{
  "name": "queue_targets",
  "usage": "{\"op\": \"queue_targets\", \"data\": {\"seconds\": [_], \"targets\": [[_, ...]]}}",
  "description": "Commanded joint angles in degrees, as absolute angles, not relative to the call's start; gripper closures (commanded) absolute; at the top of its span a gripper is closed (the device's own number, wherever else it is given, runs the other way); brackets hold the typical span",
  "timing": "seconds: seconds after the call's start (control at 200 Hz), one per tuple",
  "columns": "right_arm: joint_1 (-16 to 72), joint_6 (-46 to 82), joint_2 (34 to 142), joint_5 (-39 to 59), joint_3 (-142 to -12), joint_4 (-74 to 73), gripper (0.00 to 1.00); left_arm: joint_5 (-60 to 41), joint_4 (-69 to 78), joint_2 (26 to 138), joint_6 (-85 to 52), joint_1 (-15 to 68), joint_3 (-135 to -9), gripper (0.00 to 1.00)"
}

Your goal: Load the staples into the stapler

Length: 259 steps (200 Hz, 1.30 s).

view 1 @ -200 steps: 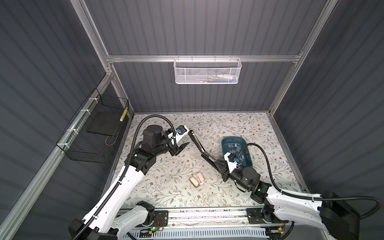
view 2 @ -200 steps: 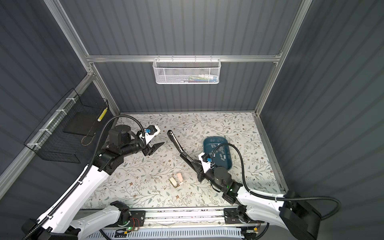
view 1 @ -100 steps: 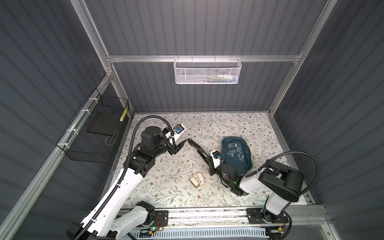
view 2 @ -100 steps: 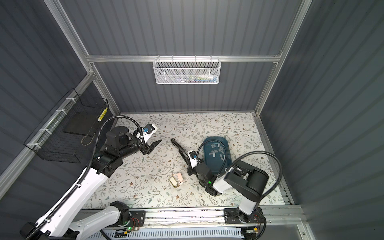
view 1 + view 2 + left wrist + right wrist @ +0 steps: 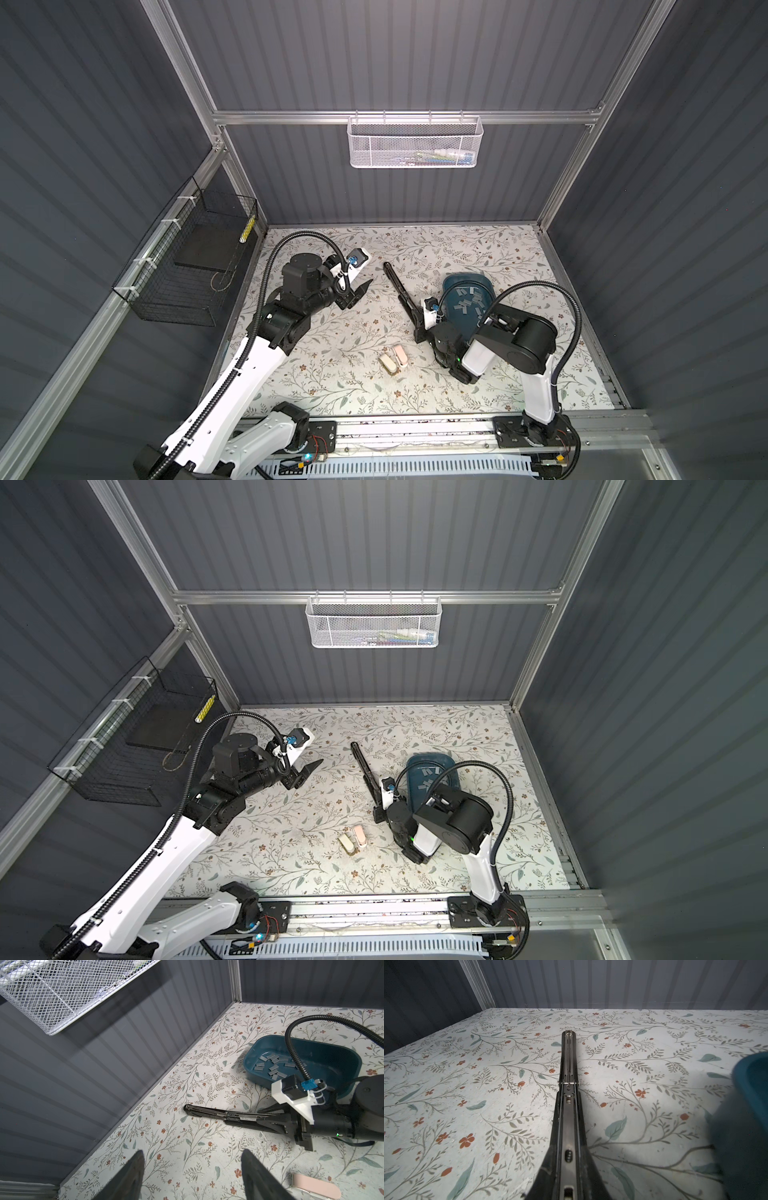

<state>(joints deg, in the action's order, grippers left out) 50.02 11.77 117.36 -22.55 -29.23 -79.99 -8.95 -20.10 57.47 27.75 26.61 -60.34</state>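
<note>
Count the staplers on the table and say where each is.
3. One black stapler, opened out, beside the blue tray, in the right gripper; pink stapler and beige stapler side by side nearer the front. None seems hidden.

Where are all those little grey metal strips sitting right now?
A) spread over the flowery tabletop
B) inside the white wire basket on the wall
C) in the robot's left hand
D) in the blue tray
D: the staples lie scattered on the bottom of the blue tray.
</note>
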Motion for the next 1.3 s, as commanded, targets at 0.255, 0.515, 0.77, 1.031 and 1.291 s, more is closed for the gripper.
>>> {"op": "queue_targets", "data": {"seconds": [0.255, 0.515, 0.77, 1.031, 1.291], "targets": [[50.1, 12.1, 115.4, -23.7, -29.5, -84.8, 0.54, -9.1, -19.6, 57.5, 25.6, 26.2, -60.7, 0.24], [50.2, 17.3, 106.1, -22.1, -24.8, -84.7, 0.33, -13.9, -20.2, 58.5, 25.9, 26.3, -61.9, 0.16], [50.2, 24.2, 89.6, -22.3, -23.2, -66.9, 0.30, -13.2, -19.5, 57.4, 24.4, 26.3, -62.0, 0.11], [50.0, 26.8, 71.8, -22.0, -24.0, -43.0, 0.01, -11.8, -17.9, 56.8, 25.3, 26.3, -60.8, 0.11], [49.4, 35.2, 58.6, -32.3, -26.3, -21.3, 0.01, -17.1, -18.1, 57.3, 27.3, 26.3, -60.4, 0.20]]}}
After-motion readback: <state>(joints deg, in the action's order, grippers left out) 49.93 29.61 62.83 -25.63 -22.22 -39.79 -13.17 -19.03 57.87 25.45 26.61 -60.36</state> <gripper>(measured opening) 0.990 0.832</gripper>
